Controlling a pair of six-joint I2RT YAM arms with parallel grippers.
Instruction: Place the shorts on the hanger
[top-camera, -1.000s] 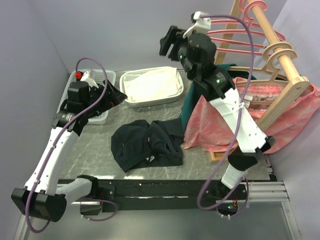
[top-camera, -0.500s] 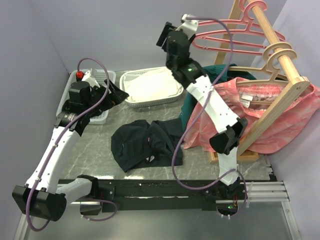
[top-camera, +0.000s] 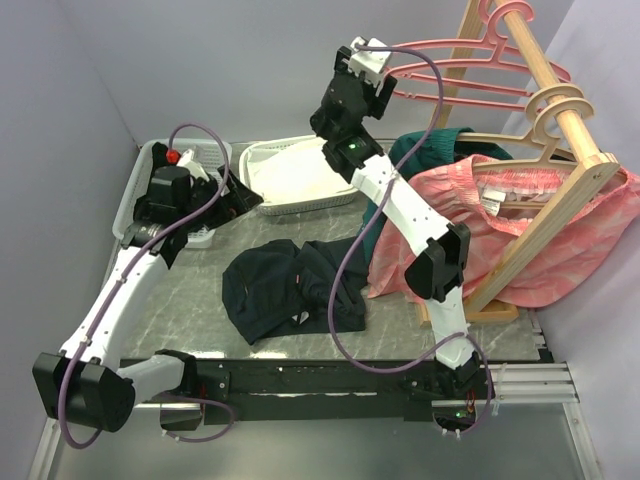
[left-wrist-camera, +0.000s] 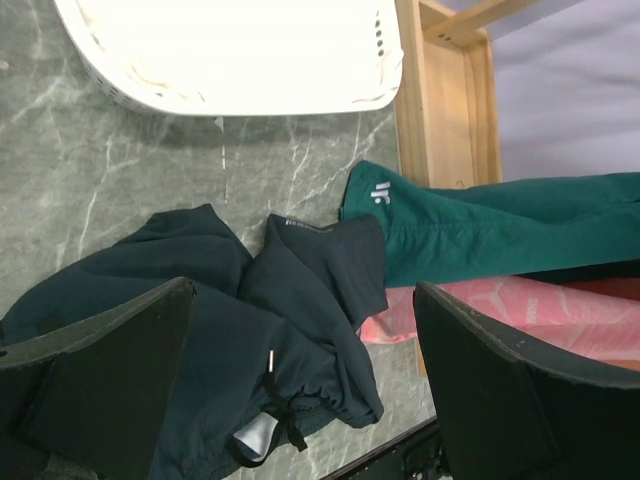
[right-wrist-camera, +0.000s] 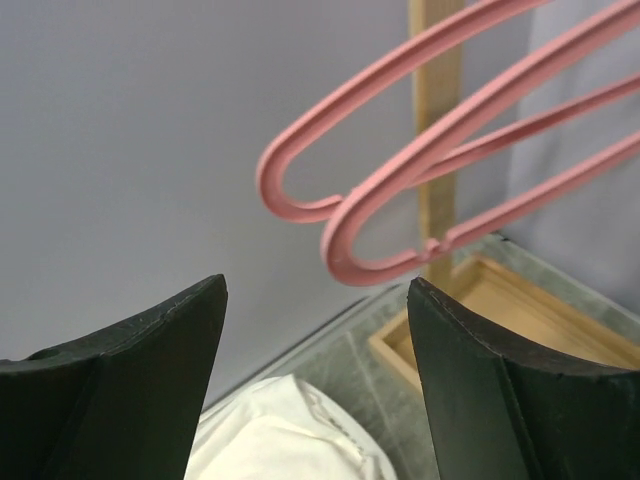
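Hanger (right-wrist-camera: 266, 182) first: thin and pink, up on the rack (top-camera: 545, 235). It hangs beside a second pink one, so I cannot tell which of the two is the target. Its long axis runs out from the rod toward the right gripper (right-wrist-camera: 315, 290), with the looped shoulder tip pointing back at it. From the wrist camera that tip sits above the gap between the fingers, a touch to the right and close, but not touching. The right gripper is spread wide and holds nothing, raised high beside the rack. The right arm is clearly the nearer one to the hanger, and by my reading its job is to rise and close on that shoulder.

Down to the shorts (top-camera: 290, 285): dark and crumpled in a heap mid-table (top-camera: 200, 300), well below and apart from the hanger. The left gripper (left-wrist-camera: 300, 300) hovers over them from the left, near the basket (left-wrist-camera: 250, 100). It is the nearer hand to the cloth, its fingers are splayed fully, and it grasps nothing.

Writing is scarce. The green garment (left-wrist-camera: 480, 225), draped from the rack just beside the shorts, has a small white mark near its hem, too small to read. The shorts show a white-tipped drawstring and a pale inner tag with no legible text. A pink garment (top-camera: 500, 220) hangs beyond, over the rack's foot.
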